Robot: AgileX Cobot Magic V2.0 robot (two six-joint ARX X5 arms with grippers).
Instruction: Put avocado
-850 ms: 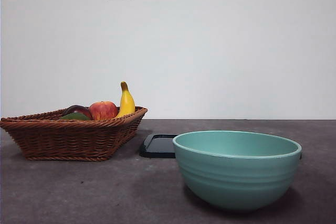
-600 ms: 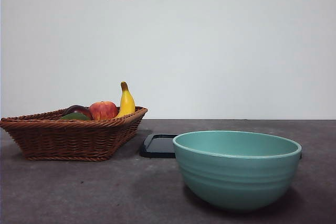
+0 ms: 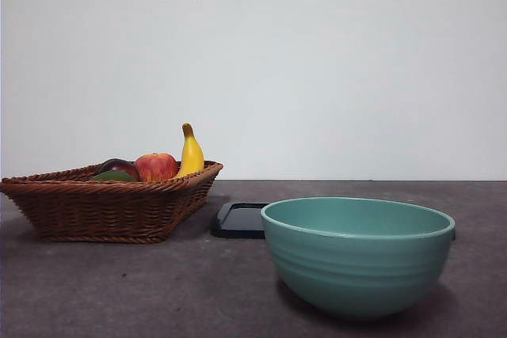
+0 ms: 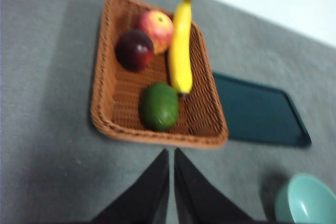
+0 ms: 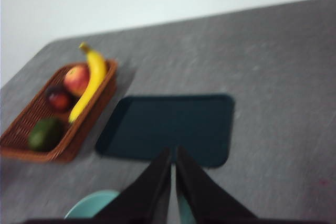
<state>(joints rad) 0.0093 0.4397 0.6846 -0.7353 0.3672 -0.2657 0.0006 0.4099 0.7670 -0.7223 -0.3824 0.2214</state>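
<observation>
The dull green avocado [image 4: 159, 106] lies in the brown wicker basket [image 4: 105, 108], at the end nearest my left gripper [image 4: 171, 153]. That gripper is shut and hovers high above the table just outside the basket rim. From the front, only a green sliver of the avocado [image 3: 115, 176] peeks over the basket [image 3: 111, 207] wall. My right gripper [image 5: 173, 153] is shut too, high over a dark tray [image 5: 173, 127], with the avocado [image 5: 44, 133] far off in the basket [image 5: 31, 150]. Neither arm shows in the front view.
Beside the avocado in the basket are a dark red-purple fruit [image 4: 134, 49], a red apple [image 4: 156, 24] and a banana [image 4: 180, 51]. A dark flat tray [image 4: 257, 111] lies next to the basket. A teal bowl [image 3: 356, 255] stands near the front.
</observation>
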